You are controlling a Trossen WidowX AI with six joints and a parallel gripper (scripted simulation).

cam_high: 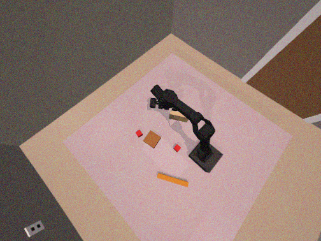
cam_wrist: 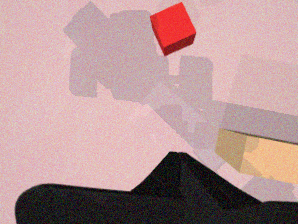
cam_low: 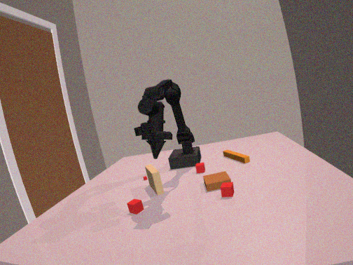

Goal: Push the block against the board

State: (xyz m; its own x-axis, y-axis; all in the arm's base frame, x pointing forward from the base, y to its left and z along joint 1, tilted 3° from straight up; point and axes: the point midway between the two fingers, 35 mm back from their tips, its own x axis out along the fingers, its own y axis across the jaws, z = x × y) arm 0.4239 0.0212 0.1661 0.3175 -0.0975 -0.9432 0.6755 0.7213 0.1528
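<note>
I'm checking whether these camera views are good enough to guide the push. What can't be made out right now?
- Top view: the end effector's fingertips, hidden beneath the dark arm.
- Top view: the red cube nearest the pale board, apparently covered by the arm.
- Wrist view: the pale board's far end, cut off by the right edge.
- Wrist view: the brown square block, out of frame.
- Exterior view: the brown block's near corner, behind a red cube.

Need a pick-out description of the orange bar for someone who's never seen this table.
Find the black arm's square base on the pink surface. In the top view, the orange bar lies below and left of it. It's long and thin, unlike the squarish brown block.
</note>
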